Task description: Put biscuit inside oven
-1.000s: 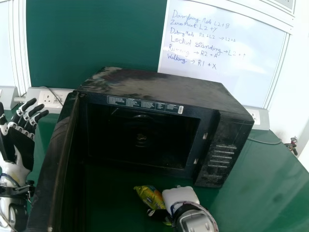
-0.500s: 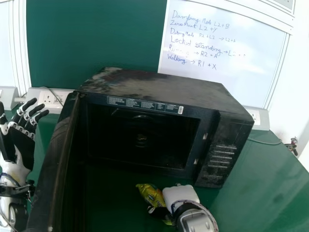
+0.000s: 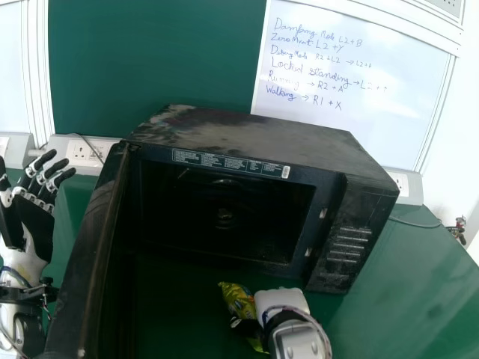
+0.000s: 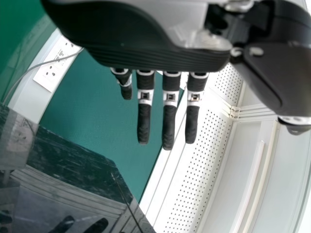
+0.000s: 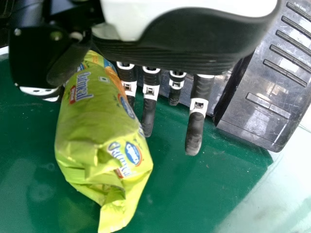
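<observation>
Before the oven (image 3: 247, 131), the biscuit packet (image 3: 236, 299) slants lengthwise forward and left.

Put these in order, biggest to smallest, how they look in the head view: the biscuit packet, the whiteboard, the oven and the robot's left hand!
1. Oven, with its open door
2. Whiteboard
3. Left hand
4. Biscuit packet, partly hidden
</observation>
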Available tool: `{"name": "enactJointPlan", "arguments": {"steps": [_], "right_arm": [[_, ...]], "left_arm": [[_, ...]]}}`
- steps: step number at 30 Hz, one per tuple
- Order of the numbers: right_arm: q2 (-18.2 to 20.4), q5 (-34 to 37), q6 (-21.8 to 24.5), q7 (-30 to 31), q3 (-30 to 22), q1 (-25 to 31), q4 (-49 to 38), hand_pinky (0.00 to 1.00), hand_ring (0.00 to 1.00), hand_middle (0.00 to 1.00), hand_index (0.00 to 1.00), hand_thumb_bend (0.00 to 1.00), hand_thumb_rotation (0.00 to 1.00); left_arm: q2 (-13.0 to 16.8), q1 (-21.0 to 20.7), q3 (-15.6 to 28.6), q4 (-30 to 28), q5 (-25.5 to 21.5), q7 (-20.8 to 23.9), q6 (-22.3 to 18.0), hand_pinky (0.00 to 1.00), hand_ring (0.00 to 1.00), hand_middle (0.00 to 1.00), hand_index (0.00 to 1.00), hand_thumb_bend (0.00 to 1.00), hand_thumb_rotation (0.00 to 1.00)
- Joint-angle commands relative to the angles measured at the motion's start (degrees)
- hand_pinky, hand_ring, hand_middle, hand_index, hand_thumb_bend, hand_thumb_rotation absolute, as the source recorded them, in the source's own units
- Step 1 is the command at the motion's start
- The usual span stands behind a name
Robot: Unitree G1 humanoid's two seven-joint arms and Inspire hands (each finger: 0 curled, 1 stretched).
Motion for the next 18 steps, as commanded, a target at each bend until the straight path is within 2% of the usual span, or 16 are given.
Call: {"name": "enactJointPlan", "arguments": {"steps": [1, 3, 6, 10, 18], "right_arm": [[0.2, 0.6, 0.0, 1.2, 0.6, 3.1, 2.2, 0.26, 0.33, 0.48, 0.71, 0.56, 0.0], [-0.2, 0.6, -0.3, 0.5, 0.5, 3.4, 1.9, 0.22, 0.28, 0.47, 0.72, 0.56, 0.0], [-0.6, 0.7, -0.7, 0.1, 0.4, 3.8, 1.3, 0.25, 0.32, 0.48, 0.72, 0.56, 0.0], [-0.5, 0.7, -0.7, 0.3, 0.2, 3.9, 0.9, 0.25, 0.31, 0.48, 0.72, 0.56, 0.0], [0.1, 0.7, -0.8, 0.4, -0.5, 3.8, -0.5, 0.17, 0.24, 0.47, 0.72, 0.56, 0.0]], "left_arm": [[0.0, -0.3, -0.1, -0.4, 0.1, 0.1, 0.2, 0.66, 0.66, 0.66, 0.7, 0.77, 0.6], [0.0, -0.2, -0.1, -0.5, 0.0, 0.2, 0.2, 0.67, 0.66, 0.66, 0.7, 0.77, 0.6], [0.0, 0.0, -0.1, -0.7, -0.1, 0.0, 0.2, 0.67, 0.67, 0.67, 0.7, 0.77, 0.6], [-0.1, 0.1, -0.2, -1.0, 0.5, 0.4, 0.2, 0.67, 0.67, 0.66, 0.7, 0.76, 0.61], [0.2, 0.1, -0.1, -0.9, 0.5, 0.2, 0.3, 0.67, 0.67, 0.66, 0.69, 0.76, 0.61]]}}
